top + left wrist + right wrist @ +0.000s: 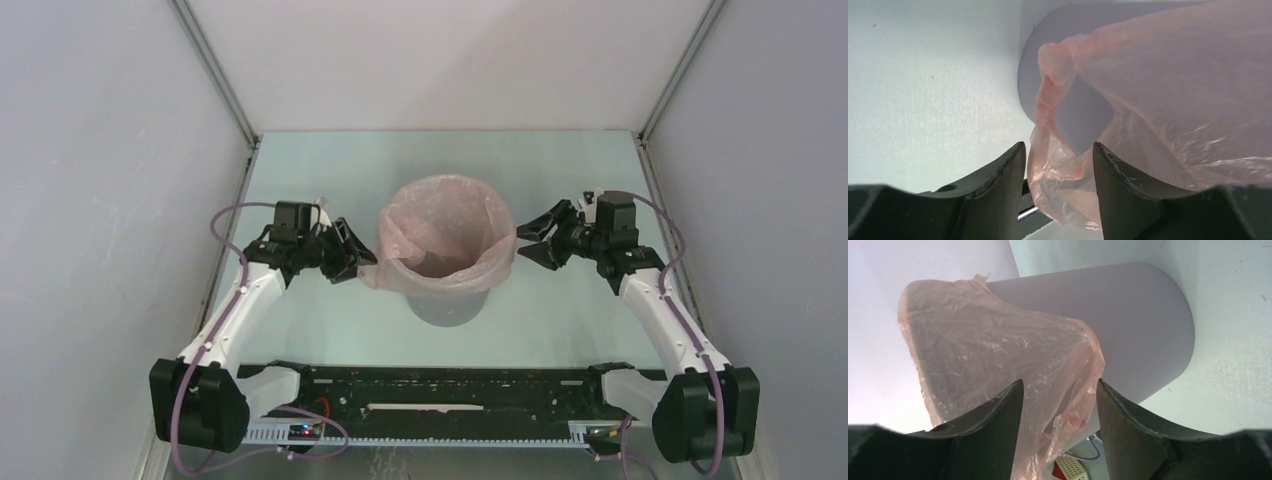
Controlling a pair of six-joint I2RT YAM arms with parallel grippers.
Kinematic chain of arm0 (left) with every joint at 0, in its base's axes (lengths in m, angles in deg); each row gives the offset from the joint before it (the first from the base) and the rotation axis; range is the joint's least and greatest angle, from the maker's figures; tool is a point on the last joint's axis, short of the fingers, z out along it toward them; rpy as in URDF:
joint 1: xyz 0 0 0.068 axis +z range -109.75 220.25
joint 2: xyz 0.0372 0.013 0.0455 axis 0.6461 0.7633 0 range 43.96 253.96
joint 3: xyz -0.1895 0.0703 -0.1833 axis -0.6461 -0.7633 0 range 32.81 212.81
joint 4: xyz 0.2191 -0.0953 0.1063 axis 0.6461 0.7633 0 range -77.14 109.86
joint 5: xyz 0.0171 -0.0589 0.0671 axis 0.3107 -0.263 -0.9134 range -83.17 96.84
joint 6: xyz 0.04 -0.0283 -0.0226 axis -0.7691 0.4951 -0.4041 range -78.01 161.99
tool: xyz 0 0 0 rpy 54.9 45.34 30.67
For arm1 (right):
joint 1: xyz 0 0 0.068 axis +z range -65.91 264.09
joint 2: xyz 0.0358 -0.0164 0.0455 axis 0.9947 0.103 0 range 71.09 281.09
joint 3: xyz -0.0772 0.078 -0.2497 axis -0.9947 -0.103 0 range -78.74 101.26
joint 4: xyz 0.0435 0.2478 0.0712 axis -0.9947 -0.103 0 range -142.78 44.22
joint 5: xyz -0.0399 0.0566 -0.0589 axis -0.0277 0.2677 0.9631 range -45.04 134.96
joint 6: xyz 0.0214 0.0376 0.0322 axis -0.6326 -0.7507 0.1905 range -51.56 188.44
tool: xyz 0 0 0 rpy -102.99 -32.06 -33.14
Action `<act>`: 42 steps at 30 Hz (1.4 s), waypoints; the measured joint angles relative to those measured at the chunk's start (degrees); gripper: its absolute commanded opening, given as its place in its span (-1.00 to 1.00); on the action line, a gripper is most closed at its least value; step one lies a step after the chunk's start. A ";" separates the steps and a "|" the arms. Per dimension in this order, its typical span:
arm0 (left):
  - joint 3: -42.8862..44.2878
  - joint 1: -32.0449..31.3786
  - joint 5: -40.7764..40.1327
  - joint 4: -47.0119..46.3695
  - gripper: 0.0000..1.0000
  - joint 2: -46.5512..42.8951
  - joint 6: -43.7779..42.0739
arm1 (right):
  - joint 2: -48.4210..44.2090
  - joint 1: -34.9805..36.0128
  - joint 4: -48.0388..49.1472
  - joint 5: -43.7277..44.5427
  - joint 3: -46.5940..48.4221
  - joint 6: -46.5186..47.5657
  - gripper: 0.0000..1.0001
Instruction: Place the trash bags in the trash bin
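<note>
The grey round trash bin [447, 304] stands mid-table. The pale-pink trash bag [443, 232] sits in its mouth, its film folded out over the rim. My left gripper [352, 253] is open at the bin's left side; a hanging flap of the bag [1058, 170] lies between its spread fingers. My right gripper [530, 247] is open at the bin's right side, and the bag's edge hangs between its fingers. The bin wall shows in the left wrist view [1083, 117] and the right wrist view [1143, 335].
The pale green table top [560, 310] is walled by white panels on the left, right and back. A black rail with both arm bases [450, 395] runs along the near edge.
</note>
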 measured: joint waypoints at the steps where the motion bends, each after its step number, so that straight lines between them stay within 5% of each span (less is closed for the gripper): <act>1: -0.74 -0.11 -0.04 0.04 0.06 -0.55 0.24 | 0.63 0.50 0.87 0.26 -0.13 -0.35 -0.02; 4: -2.25 -0.70 -0.09 0.46 -0.03 -1.75 0.74 | 1.36 1.70 2.36 1.60 -1.14 -1.51 -0.40; 10: -2.43 -2.93 -0.22 0.39 -0.11 -1.70 1.07 | 1.01 2.60 2.95 3.43 -5.97 -2.54 -0.75; 20: -2.43 -6.27 -0.39 0.59 -0.12 0.09 1.44 | -0.24 -2.62 3.02 -1.31 -7.96 1.22 0.26; 30: -2.43 -6.27 -0.39 1.22 -0.04 0.28 1.36 | -2.93 3.50 3.26 1.29 -7.96 1.03 0.25; 35: -2.43 -6.27 -0.37 1.38 0.00 0.28 1.25 | -5.73 -4.39 -5.68 1.99 -6.51 8.07 0.32; 39: -2.43 -6.27 -0.28 1.42 -0.01 0.28 1.25 | -6.84 -10.08 -16.92 2.67 4.63 16.31 0.53; 42: -2.43 -6.27 -0.07 1.38 -0.01 0.28 1.27 | -6.56 -6.43 -21.07 3.67 16.63 20.13 0.58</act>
